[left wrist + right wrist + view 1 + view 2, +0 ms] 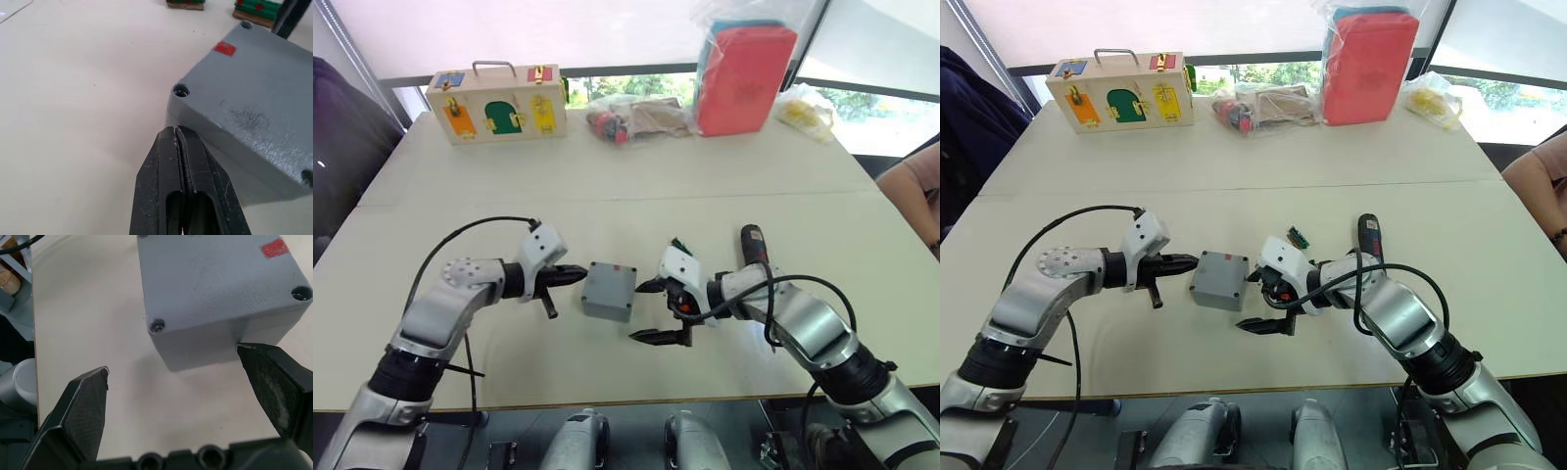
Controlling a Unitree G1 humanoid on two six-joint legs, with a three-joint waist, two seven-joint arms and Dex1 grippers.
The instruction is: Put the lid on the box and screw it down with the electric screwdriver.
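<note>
A: Where does the box (609,290) lie?
B: At the centre of the head view, on the table (607,196), between the two grippers. Its top is the lid (215,279), already seated, with a red mark near one corner and screw holes at the corners.

A: State of the left gripper (576,275)?
B: Fingers pressed together, empty; the tip is at the box's left wall, contact uncertain.

A: And the right gripper (651,311)?
B: Spread wide, holding nothing. One finger (274,377) touches the box's right wall; the other finger (83,411) stands well apart, lower in the frame.

A: The screwdriver (754,247)?
B: Flat on the table, right of centre, just behind the right forearm.

A: Other items?
B: A wooden box (497,103) with coloured doors at upper left, a red case (744,76) in plastic at upper right, and bagged items (636,117) between them. A person's arm (915,191) enters at the right edge.
</note>
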